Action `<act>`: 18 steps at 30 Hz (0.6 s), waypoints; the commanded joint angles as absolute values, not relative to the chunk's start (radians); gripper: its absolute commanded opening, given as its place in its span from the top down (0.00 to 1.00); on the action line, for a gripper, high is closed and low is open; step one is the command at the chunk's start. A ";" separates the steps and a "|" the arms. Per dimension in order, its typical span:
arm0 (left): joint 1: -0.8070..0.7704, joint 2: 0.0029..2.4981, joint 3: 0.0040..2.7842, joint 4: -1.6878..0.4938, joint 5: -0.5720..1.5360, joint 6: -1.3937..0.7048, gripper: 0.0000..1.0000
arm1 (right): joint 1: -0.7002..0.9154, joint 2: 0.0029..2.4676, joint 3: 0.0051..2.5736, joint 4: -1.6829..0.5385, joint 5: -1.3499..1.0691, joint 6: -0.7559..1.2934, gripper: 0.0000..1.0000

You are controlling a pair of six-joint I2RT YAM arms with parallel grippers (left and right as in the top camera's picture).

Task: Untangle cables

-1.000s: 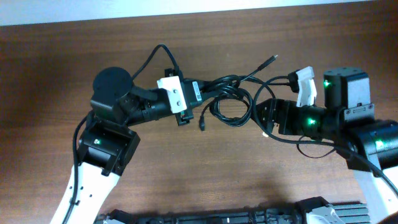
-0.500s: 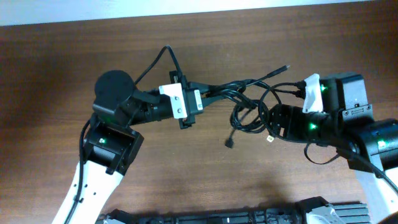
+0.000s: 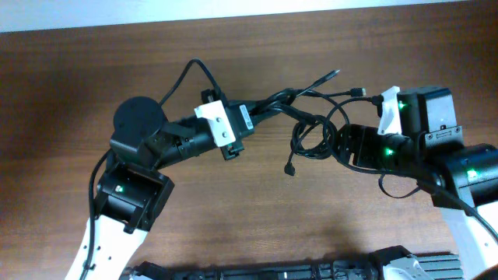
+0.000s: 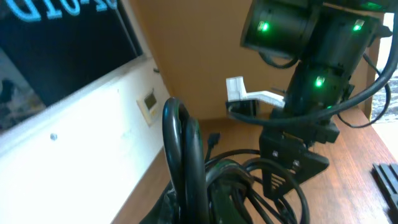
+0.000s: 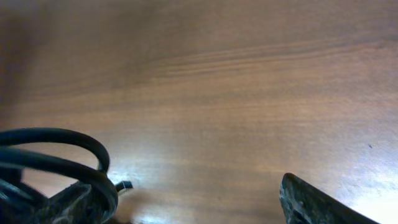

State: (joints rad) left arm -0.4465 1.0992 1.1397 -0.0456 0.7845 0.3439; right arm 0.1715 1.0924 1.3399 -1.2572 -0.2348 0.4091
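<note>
The untangling looks barely begun: the cables (image 3: 310,134) are one knotted bunch of thin black loops strung between the two arms, seemingly lifted off the wooden surface (image 3: 233,218), with only three plug ends free (one dangling below the bunch, two poking toward the far edge). The left gripper (image 3: 250,118) has its fingers clamped on the strands at the bunch's left end. The right gripper (image 3: 336,146) sits at its right side with fingers wide apart, a loop lying against one finger (image 5: 65,202) but nothing pinched, so by my judgement every strand has yet to be drawn out.
</note>
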 commanded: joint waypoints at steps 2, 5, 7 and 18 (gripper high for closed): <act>-0.422 1.041 1.196 -0.086 0.736 0.327 1.00 | 0.157 1.106 1.313 -1.183 -0.354 0.313 0.14; -0.422 1.046 1.196 -0.108 0.734 0.326 1.00 | 0.157 1.105 1.313 -1.142 -0.417 0.292 0.14; -0.422 1.050 1.196 -0.155 0.698 0.326 1.00 | 0.157 1.095 1.313 -1.110 -0.457 0.288 0.14; -0.423 1.056 1.196 -0.176 0.411 0.091 1.00 | 0.157 0.944 1.313 -0.960 -0.562 0.286 0.12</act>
State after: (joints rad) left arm -0.4294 1.0710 1.1614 -0.2123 0.4778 0.2245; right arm 0.1631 0.9707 1.3190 -0.9718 -0.5201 0.2920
